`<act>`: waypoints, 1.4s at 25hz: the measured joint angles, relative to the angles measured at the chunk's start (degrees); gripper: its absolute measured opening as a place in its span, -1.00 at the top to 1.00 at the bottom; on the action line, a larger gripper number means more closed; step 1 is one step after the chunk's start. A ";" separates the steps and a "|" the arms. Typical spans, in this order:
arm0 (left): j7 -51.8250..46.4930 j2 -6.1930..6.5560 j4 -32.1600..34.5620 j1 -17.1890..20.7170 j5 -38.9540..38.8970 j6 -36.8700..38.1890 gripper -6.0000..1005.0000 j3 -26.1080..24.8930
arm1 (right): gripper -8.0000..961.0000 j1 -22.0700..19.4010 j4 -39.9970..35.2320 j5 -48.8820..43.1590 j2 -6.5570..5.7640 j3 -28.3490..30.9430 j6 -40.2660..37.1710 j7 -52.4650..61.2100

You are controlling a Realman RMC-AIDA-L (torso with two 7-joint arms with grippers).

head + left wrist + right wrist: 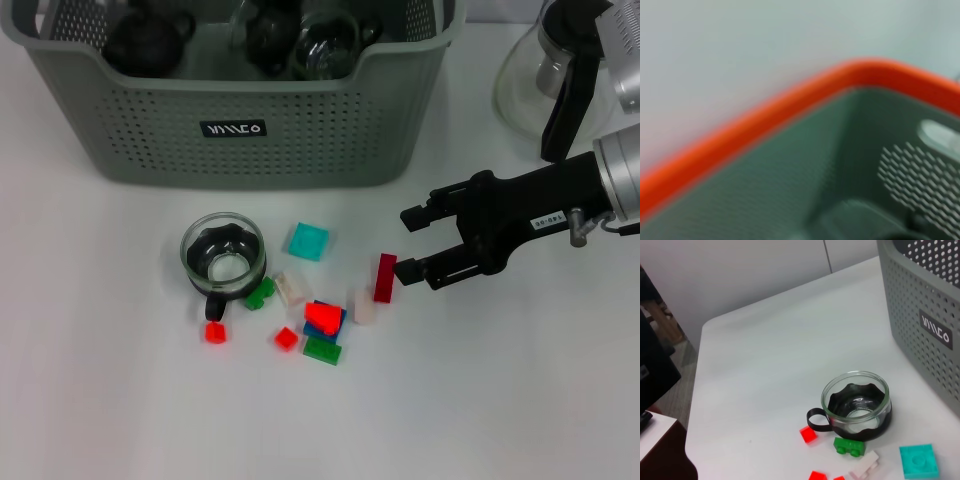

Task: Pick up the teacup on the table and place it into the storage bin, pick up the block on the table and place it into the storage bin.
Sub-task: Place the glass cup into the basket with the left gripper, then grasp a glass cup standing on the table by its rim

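Note:
The teacup (222, 255), clear glass with a black base and handle, stands on the white table in front of the storage bin (150, 140); it also shows in the right wrist view (856, 405). Several small blocks lie to its right: a teal one (308, 241), a dark red one (385, 277), a green one (260, 293) and a red one on blue (322, 318). My right gripper (408, 245) is open and empty, low over the table just right of the dark red block, whose end is close to one fingertip. My left gripper is out of view.
The bin (920, 315) holds dark teapots and glassware. A glass carafe (540, 75) with a black handle stands at the back right. The left wrist view shows only a blurred orange rim (765, 120) over a grey-green perforated wall. The table's edge (695, 390) shows in the right wrist view.

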 joint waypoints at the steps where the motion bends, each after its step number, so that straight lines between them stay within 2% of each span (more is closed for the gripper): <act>1: -1.01 0.38 2.30 0.66 -0.01 0.53 0.05 -0.57 | -0.66 -0.08 0.00 0.00 0.00 0.02 -0.01 -0.06; 2: -2.01 0.76 5.10 1.52 -0.05 1.53 -0.15 -1.16 | -0.66 -0.12 0.00 0.00 0.01 0.02 -0.01 -0.07; 5: -4.19 1.52 11.53 3.15 -0.37 4.45 -0.39 -2.97 | -0.66 -0.27 0.00 0.00 0.00 0.07 -0.02 -0.06; 8: -5.30 1.79 20.56 4.77 -0.64 10.79 -0.63 -7.03 | -0.66 -0.34 0.00 0.00 -0.05 0.21 -0.01 -0.05; 9: -5.19 1.70 22.50 5.03 -0.86 12.74 -0.63 -8.00 | -0.66 -0.36 0.00 0.00 -0.06 0.30 -0.01 -0.03; 10: -4.26 1.39 28.26 6.08 -3.02 19.47 -0.64 -10.00 | -0.66 -0.36 0.00 0.01 -0.07 0.34 -0.01 0.02; 12: -2.56 1.35 32.08 7.39 -7.02 25.63 -0.66 -10.40 | -0.66 -0.36 0.00 0.01 -0.08 0.38 -0.03 0.12; 13: -2.56 1.35 32.08 7.39 -7.02 25.63 -0.67 -10.40 | -0.66 -0.36 0.00 0.01 -0.08 0.38 -0.03 0.12; 15: 0.97 1.41 35.09 9.04 -13.51 34.17 -0.69 -10.41 | -0.66 -0.36 0.00 0.01 -0.08 0.41 0.02 0.19; 16: 0.97 1.41 35.09 9.04 -13.51 34.17 -0.70 -10.41 | -0.66 -0.36 0.00 0.01 -0.08 0.43 0.04 0.20; 17: 5.18 1.42 36.67 10.30 -19.39 42.26 -0.70 -10.52 | -0.66 -0.36 0.00 0.03 -0.08 0.46 0.09 0.20; 18: 6.83 1.36 37.10 10.70 -21.40 45.06 -0.71 -10.56 | -0.66 -0.36 0.00 0.06 -0.09 0.48 0.17 0.20; 20: 10.75 0.64 38.18 11.80 -24.51 50.51 -0.72 -10.29 | -0.66 -0.35 0.00 0.13 -0.14 0.50 0.40 0.20; 21: 13.55 -0.22 39.18 12.48 -25.25 53.31 -0.72 -9.83 | -0.66 -0.35 0.00 0.15 -0.15 0.50 0.44 0.20; 25: 19.12 -2.63 42.89 15.60 -23.97 56.55 -0.72 -5.60 | -0.65 -0.35 0.00 0.30 -0.16 0.71 0.56 0.32; 29: 21.41 -3.50 44.94 18.74 -22.11 56.10 -0.72 -0.87 | -0.65 -0.35 0.03 0.35 -0.13 2.17 0.57 0.36; 30: 22.86 -3.96 45.07 19.71 -21.20 56.12 -0.72 -0.31 | -0.65 -0.35 0.11 0.35 -0.08 2.48 0.57 0.35; 33: 24.16 -4.31 45.10 20.34 -20.08 56.13 -0.72 0.29 | -0.65 -0.35 0.34 0.41 0.17 3.24 0.63 0.38; 35: 26.34 -4.90 44.69 21.20 -14.33 54.26 -0.72 3.05 | -0.65 -0.35 0.41 0.44 0.39 3.51 0.73 0.65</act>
